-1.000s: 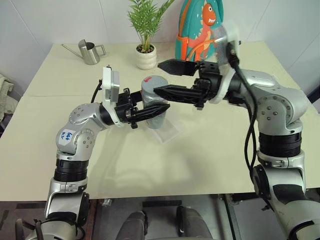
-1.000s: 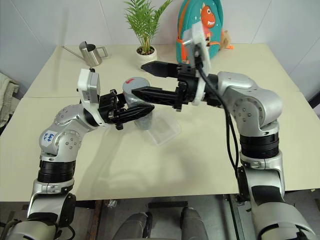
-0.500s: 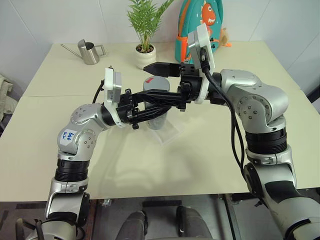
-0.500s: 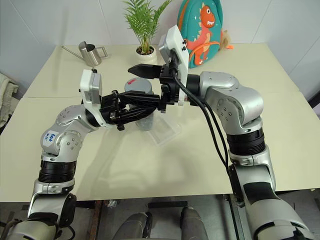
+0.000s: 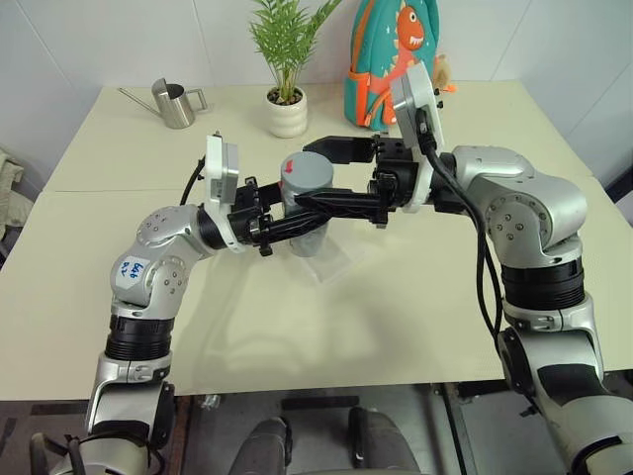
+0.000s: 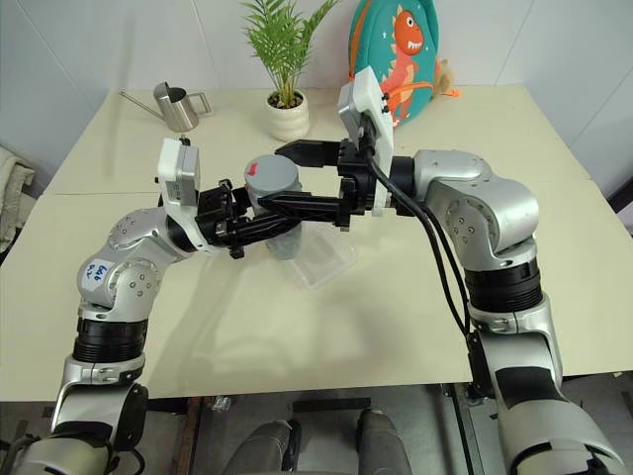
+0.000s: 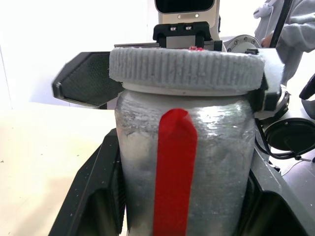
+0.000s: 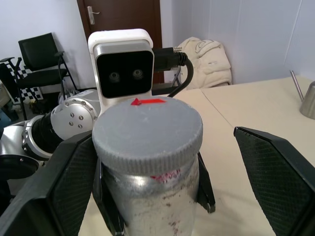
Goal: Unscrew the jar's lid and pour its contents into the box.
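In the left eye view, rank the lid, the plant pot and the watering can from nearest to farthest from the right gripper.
1. The lid, between the open fingers of the right gripper.
2. The plant pot, behind the lid toward the table's far edge.
3. The watering can, at the far left of the table.

A: Any readable text?
B: One white sticker (image 5: 132, 267) on the left arm's elbow — handwritten, too small to make out.
A: The jar (image 7: 184, 167)?
B: Plain red strip, no lettering — the lid (image 8: 147, 129) carries a red arrow mark, no words.
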